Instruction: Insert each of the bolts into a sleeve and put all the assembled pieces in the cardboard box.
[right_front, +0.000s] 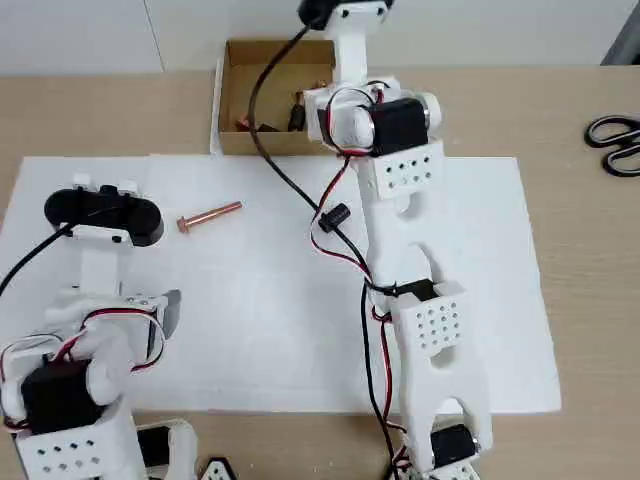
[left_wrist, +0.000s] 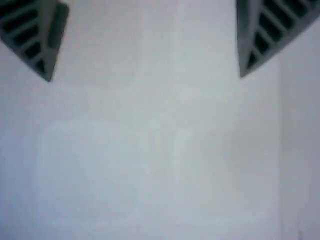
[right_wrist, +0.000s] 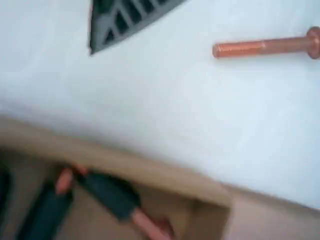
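Hanging over the white foam sheet (right_front: 250, 330) near its 9 o'clock edge, the left gripper (left_wrist: 145, 75) has its jaws spread wide with nothing between them. One copper bolt (right_front: 210, 215) lies flat on the sheet toward 10 o'clock, just beside that arm and well apart from the cardboard box (right_front: 228, 100) at 12 o'clock on the bench (right_front: 100, 110). The right gripper (right_front: 340, 70) sits over the box's 3 o'clock wall; I cannot tell how its jaws stand. Inside lie black sleeves with bolts (right_wrist: 107, 192). Scissors (right_front: 615, 145) rest at 2 o'clock.
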